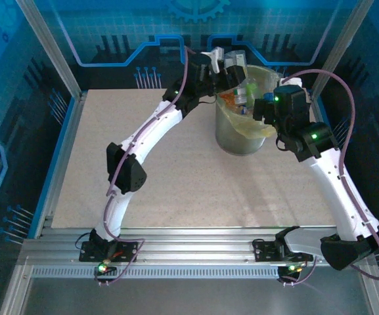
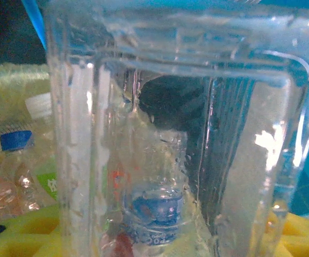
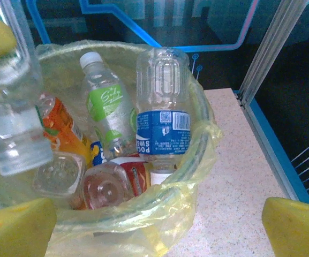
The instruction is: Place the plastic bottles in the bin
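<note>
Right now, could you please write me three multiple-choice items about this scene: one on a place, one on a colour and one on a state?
1. Where is the blue-labelled bottle?
A) inside the bin
B) on the table, left of it
C) on the table's near edge

2. What colour is the cap of the green-labelled bottle?
A) red
B) black
C) white

3. How is the right gripper?
A) shut on a bottle
B) open, holding nothing
C) shut on the bin's rim

Answers:
1 A: it stands cap-down inside the rim.
2 C: the right wrist view shows a plain white cap.
3 B: its yellow pads stand wide apart with nothing between them.
</note>
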Robot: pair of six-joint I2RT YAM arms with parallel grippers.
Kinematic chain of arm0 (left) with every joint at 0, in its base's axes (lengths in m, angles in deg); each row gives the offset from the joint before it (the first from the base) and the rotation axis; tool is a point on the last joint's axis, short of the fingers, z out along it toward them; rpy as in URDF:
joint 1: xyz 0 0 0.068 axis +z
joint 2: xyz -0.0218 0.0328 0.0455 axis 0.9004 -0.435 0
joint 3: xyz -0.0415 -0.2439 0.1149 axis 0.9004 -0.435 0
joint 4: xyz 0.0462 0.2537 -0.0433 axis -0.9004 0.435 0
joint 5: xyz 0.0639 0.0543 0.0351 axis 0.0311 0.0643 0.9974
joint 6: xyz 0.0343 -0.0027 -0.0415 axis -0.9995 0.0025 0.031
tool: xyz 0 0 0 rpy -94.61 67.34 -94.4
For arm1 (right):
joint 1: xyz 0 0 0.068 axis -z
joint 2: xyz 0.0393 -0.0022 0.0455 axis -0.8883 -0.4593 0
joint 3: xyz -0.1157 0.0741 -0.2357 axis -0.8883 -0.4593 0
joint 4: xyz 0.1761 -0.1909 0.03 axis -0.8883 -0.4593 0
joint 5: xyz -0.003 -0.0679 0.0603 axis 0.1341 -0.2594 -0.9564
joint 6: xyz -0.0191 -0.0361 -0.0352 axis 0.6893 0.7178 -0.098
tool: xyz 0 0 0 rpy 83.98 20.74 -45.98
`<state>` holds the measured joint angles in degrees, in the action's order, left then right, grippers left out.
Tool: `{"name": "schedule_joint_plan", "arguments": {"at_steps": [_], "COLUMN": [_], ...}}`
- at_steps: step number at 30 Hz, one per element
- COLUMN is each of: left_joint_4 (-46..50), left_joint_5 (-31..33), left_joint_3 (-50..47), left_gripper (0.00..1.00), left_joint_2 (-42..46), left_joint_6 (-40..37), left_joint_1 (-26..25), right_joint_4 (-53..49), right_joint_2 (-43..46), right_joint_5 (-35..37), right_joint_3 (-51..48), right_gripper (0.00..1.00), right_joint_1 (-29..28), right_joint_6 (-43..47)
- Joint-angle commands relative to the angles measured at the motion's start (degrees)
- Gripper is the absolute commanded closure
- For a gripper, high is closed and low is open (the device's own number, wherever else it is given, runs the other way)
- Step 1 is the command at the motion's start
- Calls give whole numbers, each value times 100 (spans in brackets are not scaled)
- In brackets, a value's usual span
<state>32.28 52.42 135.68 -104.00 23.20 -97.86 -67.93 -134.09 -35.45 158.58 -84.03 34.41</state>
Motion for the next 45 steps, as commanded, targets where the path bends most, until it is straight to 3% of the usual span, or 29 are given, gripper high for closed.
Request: {"name": "schedule_joint_plan", "arguments": {"at_steps": [1, 8, 15, 21, 34, 45], "left_joint_4": [98, 195, 260, 410, 774, 683], "left_joint_5": [-24, 37, 54, 124, 725, 1595], "left_joint_3": [334, 474, 590, 735, 604, -717], "left_gripper": [53, 48, 27, 17, 17, 11], "left_joint_2": [-224, -442, -551, -464, 94, 1352], "left_joint_6": [-39, -228, -281, -444, -795, -1346], "left_joint_1": [-39, -41, -43, -41, -44, 2], "right_joint_4": [409, 771, 887, 885, 843, 575], "right_joint_2": [-63, -563, -1253, -1607, -2032, -2698], "right_joint_5": [222, 44, -92, -155, -1035, -1860], "right_joint_3": [-46, 219, 672, 947, 1302, 1960], "right_gripper": [0, 0, 0, 0, 0, 0], "right_joint_1": [39, 250, 472, 662, 1221, 1470], "right_joint_6": [-131, -222, -413, -579, -784, -652]}}
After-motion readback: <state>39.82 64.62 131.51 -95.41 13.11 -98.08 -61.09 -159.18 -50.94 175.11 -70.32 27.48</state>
